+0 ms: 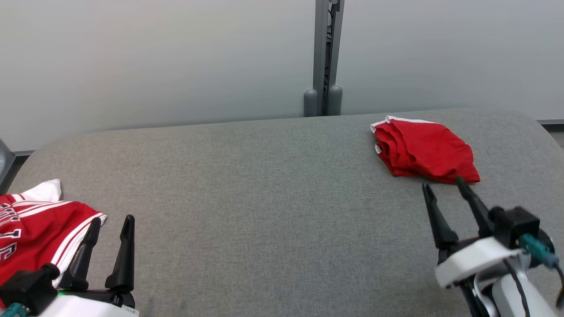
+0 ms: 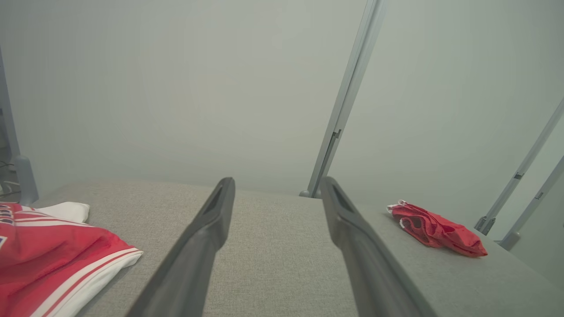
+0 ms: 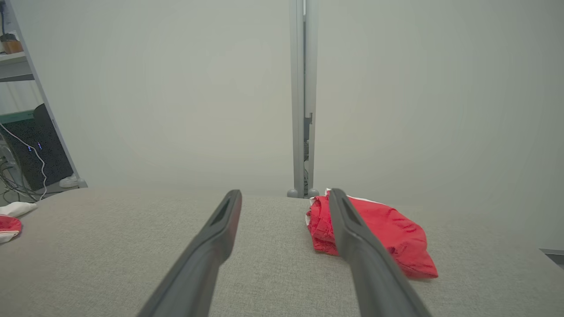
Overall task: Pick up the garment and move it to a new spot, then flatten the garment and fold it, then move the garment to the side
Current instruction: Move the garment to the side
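Head view, far left: red-and-white jersey (image 1: 31, 229) bunched on the bench (image 1: 264, 185)
Left fingers (image 1: 124, 251): wide, empty, just beside it
Right fingers (image 1: 436, 215): wide, holding nothing
Far right: red garment (image 1: 425, 152) folded, just past them
Progress: looks basically done tbh, jersey maybe next

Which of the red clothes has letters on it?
The jersey at the near left, with white stripes and letters. The folded garment at the far right is plain red with only a thin white edge.
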Controlling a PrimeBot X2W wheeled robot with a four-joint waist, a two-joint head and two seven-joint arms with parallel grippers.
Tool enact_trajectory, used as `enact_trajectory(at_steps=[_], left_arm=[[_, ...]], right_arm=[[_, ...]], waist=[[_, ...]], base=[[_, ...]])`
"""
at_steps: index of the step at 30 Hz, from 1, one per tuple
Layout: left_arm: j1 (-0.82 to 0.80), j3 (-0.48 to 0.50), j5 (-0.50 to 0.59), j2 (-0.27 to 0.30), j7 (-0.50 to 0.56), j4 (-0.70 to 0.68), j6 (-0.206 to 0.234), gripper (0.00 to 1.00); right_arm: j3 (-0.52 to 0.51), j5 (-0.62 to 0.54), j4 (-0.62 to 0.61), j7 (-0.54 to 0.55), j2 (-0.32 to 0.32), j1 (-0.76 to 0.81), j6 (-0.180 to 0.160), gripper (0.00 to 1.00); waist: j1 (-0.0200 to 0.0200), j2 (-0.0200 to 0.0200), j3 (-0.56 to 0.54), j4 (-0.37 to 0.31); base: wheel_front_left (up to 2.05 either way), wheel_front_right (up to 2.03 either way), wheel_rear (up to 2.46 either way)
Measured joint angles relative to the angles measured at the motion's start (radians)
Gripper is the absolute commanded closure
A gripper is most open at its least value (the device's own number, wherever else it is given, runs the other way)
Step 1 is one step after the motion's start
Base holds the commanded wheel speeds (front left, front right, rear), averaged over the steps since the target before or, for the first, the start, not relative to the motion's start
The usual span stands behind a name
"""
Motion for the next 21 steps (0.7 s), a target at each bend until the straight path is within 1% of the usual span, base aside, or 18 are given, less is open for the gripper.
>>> enact_trajectory(at_steps=[4,9,15,21], left_arm=[[0.021,0.030,0.024,-0.029,0.000,0.005,-0.012,0.00],[0.028,0.073,0.094,-0.069,0.000,0.018,-0.033,0.00],[0.044,0.108,0.217,-0.114,0.000,0.034,-0.061,0.00],[0.049,0.133,0.294,-0.167,0.000,0.063,-0.093,0.00]], right_arm=[[-0.081,-0.080,-0.126,0.025,0.073,0.126,0.000,0.00],[-0.129,-0.139,-0.235,0.038,0.117,0.227,0.000,0.00],[-0.175,-0.165,-0.305,0.024,0.134,0.294,0.000,0.00],[-0.182,-0.172,-0.340,0.009,0.139,0.317,0.000,0.00]], waist=[[0.0000,0.0000,0.002,0.008],[0.0000,0.0000,0.005,0.015],[0.0000,0.0000,0.004,0.019],[0.0000,0.0000,0.003,0.014]], base=[[0.00,0.00,0.00],[0.00,0.00,0.00],[0.00,0.00,0.00],[0.00,0.00,0.00]])
